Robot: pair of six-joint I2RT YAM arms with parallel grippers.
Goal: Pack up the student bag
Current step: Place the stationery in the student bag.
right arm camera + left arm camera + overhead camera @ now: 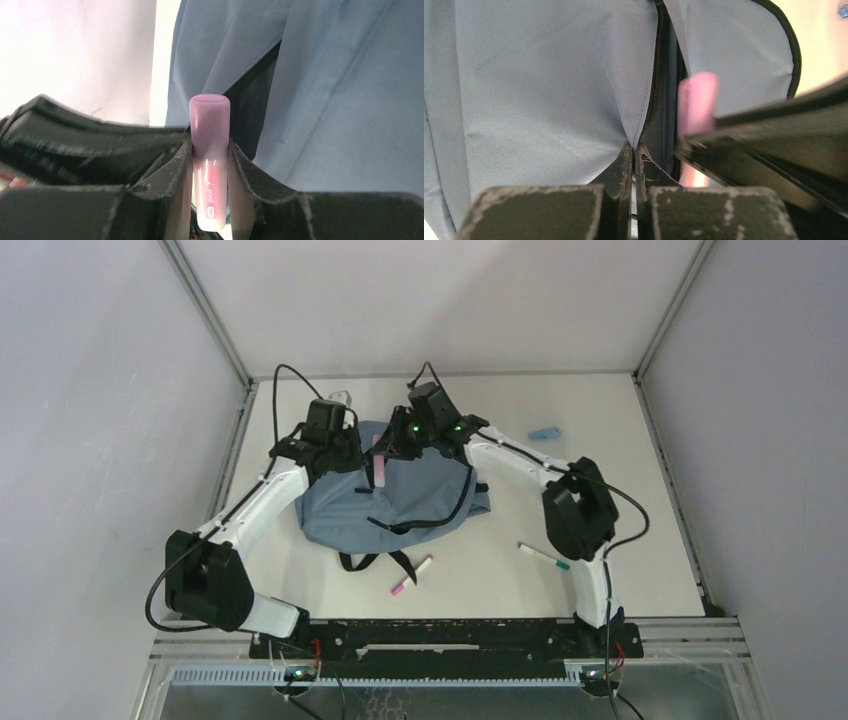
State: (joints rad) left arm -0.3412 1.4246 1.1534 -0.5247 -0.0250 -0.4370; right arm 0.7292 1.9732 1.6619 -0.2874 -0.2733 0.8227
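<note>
The blue-grey student bag (400,502) lies on the table with black straps toward the front. My left gripper (345,448) is shut on the fabric edge by the bag's zip opening (651,100), holding it up. My right gripper (398,445) is shut on a pink highlighter (210,150), cap end forward, right at the dark opening of the bag (250,115). The pink highlighter also shows in the top view (381,468) and in the left wrist view (696,102), beside the zip.
A pink-capped marker (412,576) lies in front of the bag. A green-capped marker (543,556) lies to the front right. A small blue object (544,433) sits at the back right. A small white object (340,397) shows behind the left gripper.
</note>
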